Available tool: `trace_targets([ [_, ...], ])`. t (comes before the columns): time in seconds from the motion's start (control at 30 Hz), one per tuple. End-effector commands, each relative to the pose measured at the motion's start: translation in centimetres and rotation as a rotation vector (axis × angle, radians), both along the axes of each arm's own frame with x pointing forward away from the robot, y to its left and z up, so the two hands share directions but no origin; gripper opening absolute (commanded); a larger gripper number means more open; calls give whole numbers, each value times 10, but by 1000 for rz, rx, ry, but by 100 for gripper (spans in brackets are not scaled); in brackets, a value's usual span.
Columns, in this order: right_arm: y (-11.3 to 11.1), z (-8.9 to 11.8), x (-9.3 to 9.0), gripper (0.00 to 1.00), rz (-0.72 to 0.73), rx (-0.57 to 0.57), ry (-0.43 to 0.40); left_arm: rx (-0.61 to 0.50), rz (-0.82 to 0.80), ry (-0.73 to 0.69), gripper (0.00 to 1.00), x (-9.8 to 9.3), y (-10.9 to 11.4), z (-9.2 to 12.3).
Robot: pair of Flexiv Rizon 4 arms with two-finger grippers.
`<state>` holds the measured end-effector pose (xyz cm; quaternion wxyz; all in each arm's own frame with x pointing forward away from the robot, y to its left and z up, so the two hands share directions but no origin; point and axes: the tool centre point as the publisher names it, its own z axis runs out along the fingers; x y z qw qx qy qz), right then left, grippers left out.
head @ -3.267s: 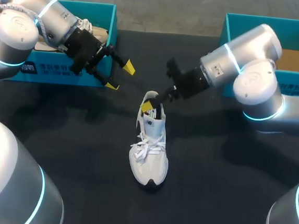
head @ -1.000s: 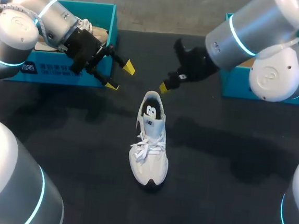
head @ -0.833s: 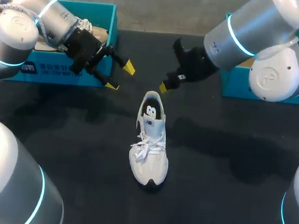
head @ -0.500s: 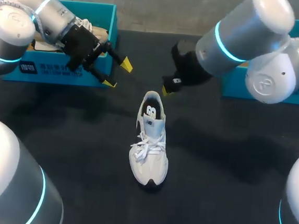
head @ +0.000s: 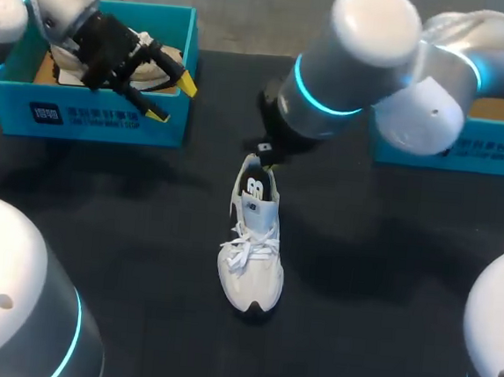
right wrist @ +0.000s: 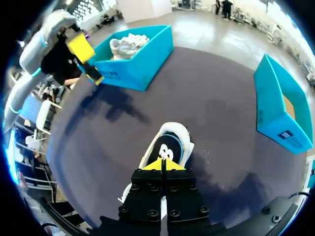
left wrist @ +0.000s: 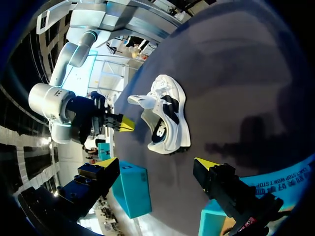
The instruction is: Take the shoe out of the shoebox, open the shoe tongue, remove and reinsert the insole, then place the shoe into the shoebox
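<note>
White shoe (head: 253,241) upright on its sole mid dark surface (head: 385,280), toe nearest the robot, heel away; dark insole (head: 255,189) visible in the opening. Shoe is outside both boxes. Right pincer (right wrist: 162,164) just above the heel opening, yellow tips pressed together, nothing held; contact with the shoe cannot be told. Farther off, left pincer (head: 171,99) spread, empty, at the front right corner of the left shoebox (head: 99,118), which holds a second pale shoe (head: 148,60). Right shoebox (head: 467,154) at the far right.
</note>
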<state>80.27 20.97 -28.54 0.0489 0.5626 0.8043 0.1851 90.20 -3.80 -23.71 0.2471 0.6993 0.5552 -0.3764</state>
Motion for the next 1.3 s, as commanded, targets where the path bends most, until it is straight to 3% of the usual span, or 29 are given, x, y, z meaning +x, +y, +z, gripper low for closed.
trace_targets([
  [0.03,13,-11,0,0,-36,-73,-2,18,2,-11,100,2,13,11],
  [0.6,25,-56,-10,0,-111,-106,88,32,29,-36,100,12,41,31],
  [1.3,21,-95,-11,0,-150,-146,170,33,29,-35,100,12,41,31],
])
